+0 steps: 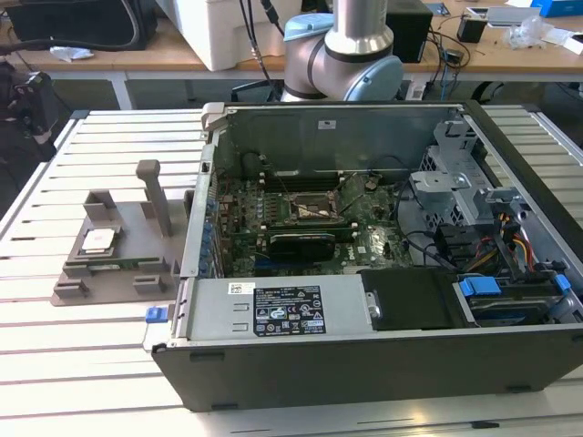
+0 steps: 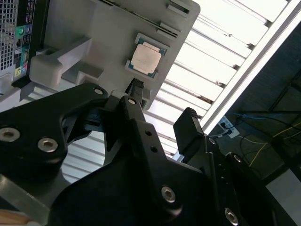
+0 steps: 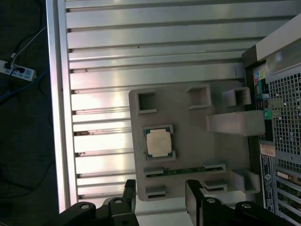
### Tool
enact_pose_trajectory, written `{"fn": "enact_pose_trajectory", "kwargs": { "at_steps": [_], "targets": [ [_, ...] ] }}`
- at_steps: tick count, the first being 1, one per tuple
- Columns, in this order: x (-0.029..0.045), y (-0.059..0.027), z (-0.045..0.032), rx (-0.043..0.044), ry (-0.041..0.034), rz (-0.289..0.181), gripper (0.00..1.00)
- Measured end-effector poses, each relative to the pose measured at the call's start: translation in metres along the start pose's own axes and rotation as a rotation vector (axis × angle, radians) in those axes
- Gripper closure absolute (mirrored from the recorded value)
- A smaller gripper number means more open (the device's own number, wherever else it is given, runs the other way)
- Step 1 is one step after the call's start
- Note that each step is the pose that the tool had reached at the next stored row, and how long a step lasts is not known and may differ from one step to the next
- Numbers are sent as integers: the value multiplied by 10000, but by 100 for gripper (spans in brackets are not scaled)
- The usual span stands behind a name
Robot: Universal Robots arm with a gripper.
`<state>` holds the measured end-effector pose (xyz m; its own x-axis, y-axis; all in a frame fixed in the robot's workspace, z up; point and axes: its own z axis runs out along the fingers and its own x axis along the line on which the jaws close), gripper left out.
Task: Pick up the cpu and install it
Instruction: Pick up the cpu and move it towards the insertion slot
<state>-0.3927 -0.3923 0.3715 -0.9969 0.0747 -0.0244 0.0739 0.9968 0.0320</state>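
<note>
The cpu [image 1: 97, 240], a small square chip with a shiny silver top, lies flat in a recess of the grey holder block [image 1: 137, 218] on the exterior view's left. Both wrist views look down on the cpu [image 3: 159, 142] [image 2: 146, 58]. My gripper [image 3: 160, 188] [image 2: 162, 101] hangs well above the block, open, with nothing between its black fingers [image 3: 194, 189]. The dark metal-framed socket [image 1: 314, 208] sits on the green board inside the open computer case. The arm [image 1: 351, 45] rises behind the case.
A long green memory stick [image 3: 183, 170] rests in a slot of the block beside the cpu. The open case [image 1: 383, 337] holds cables, a drive cage and a blue-tabbed drive [image 1: 496, 296]. A slatted metal table [image 1: 73, 364] carries everything; past its edge lies a power strip [image 3: 19, 72].
</note>
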Motion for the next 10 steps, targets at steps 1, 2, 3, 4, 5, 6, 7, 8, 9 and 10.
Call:
{"fn": "enact_pose_trajectory", "kwargs": {
  "at_steps": [1, 2, 3, 4, 5, 6, 7, 8, 9, 10],
  "targets": [
    [0, 0, 7, 0, 1, 0, 46],
    [1, 0, 10, 1, 1, 1, 46],
    [0, 0, 14, 0, 1, 0, 46],
    [1, 0, 21, 0, 0, 0, 46],
    [1, -1, 24, 0, 0, 0, 46],
    [1, -1, 28, 0, 0, 0, 46],
    [1, -1, 32, 0, 1, 0, 46],
    [1, -1, 36, 0, 0, 1, 46],
    [1, -1, 43, 0, 0, 0, 46],
    [1, -1, 47, 0, 1, 1, 46]
  ]
}}
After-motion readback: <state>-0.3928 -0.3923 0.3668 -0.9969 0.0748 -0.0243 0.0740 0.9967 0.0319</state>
